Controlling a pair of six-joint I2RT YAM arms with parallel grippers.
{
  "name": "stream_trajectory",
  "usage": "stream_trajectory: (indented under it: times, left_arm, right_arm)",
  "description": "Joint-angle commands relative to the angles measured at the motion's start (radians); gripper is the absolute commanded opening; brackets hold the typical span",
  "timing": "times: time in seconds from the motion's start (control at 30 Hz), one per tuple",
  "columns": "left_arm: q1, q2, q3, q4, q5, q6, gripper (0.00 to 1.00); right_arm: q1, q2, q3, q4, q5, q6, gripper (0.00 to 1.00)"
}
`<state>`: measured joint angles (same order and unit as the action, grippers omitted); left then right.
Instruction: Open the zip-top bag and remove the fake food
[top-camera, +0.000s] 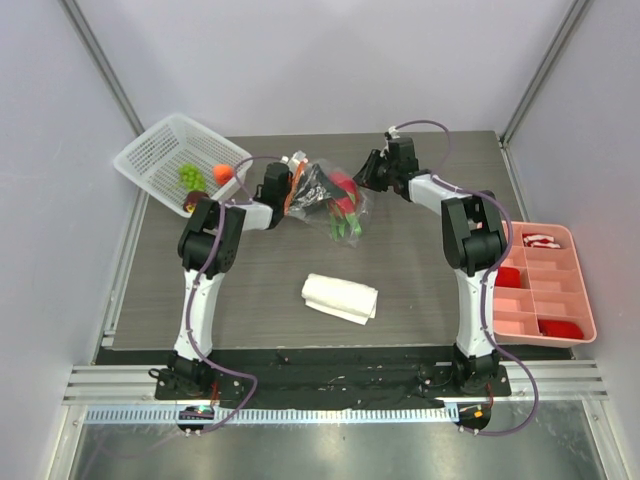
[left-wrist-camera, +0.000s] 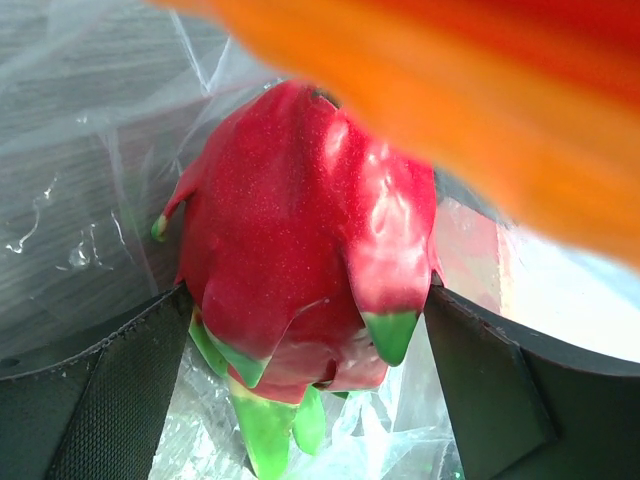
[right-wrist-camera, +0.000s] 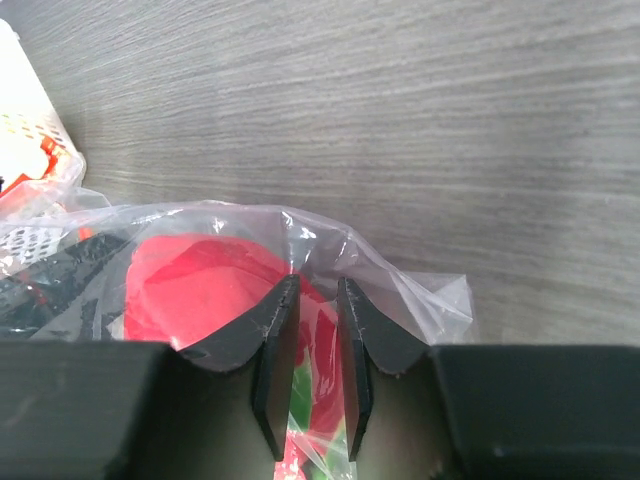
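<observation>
The clear zip-top bag (top-camera: 335, 205) lies at the back middle of the table. Its orange-red zipper strip (top-camera: 291, 188) is at my left gripper (top-camera: 283, 188) and shows as an orange blur in the left wrist view (left-wrist-camera: 450, 90). The red-pink dragon fruit (left-wrist-camera: 300, 240) with green tips sits inside the bag, and my left gripper (left-wrist-camera: 308, 330) is open around it. My right gripper (right-wrist-camera: 318, 300) is part open on the bag's far plastic (right-wrist-camera: 400, 280), with red showing through. It also shows in the top view (top-camera: 366, 176). The fruit's green tips (top-camera: 345, 225) lie in the bag.
A white basket (top-camera: 160, 150) at the back left holds green grapes (top-camera: 188, 175), a small orange (top-camera: 222, 172) and a dark purple fruit (top-camera: 192, 203). A folded white cloth (top-camera: 340, 297) lies at the middle front. A pink divided tray (top-camera: 545, 285) sits at the right edge.
</observation>
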<state>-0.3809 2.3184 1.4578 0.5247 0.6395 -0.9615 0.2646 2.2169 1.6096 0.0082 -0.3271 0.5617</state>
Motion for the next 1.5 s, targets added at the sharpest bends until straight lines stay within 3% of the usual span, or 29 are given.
stream_trajectory:
  times: [0.0,0.23,0.4,0.5,0.8,0.97,1.07,1.27,1.47]
  left_arm:
    - [-0.021,-0.036,-0.04,0.178,-0.027,0.02,1.0]
    - [-0.021,-0.053,-0.091,0.258,-0.023,0.02,1.0]
    - [-0.021,-0.063,-0.123,0.294,-0.035,0.021,1.0]
    - [-0.019,-0.086,-0.142,0.258,-0.038,0.023,1.0]
    - [-0.021,-0.208,-0.221,0.212,-0.173,0.027,0.98]
    - [-0.023,-0.179,-0.198,0.251,-0.189,0.026,0.98]
    - [-0.023,-0.113,-0.13,0.238,-0.14,0.012,0.98]
    - [-0.032,-0.083,-0.146,0.273,-0.147,0.015,0.99]
    - [-0.041,-0.07,-0.139,0.25,-0.155,0.056,0.99]
  right_arm:
    - [0.107,-0.059,-0.079,-0.068,-0.222,0.07,0.3]
    - [0.088,-0.057,-0.054,-0.105,-0.178,0.092,0.31]
    - [0.061,-0.036,0.021,-0.175,-0.184,0.046,0.31]
    - [0.038,-0.06,0.062,-0.234,-0.1,-0.031,0.32]
    - [0.028,0.069,0.268,-0.272,-0.168,-0.003,0.32]
    - [0.028,0.119,0.334,-0.29,-0.178,-0.005,0.32]
    - [0.022,0.11,0.299,-0.307,-0.136,-0.02,0.32]
    - [-0.005,0.037,0.193,-0.307,-0.029,-0.006,0.31]
    - [-0.007,0.018,0.09,-0.228,-0.153,0.118,0.3]
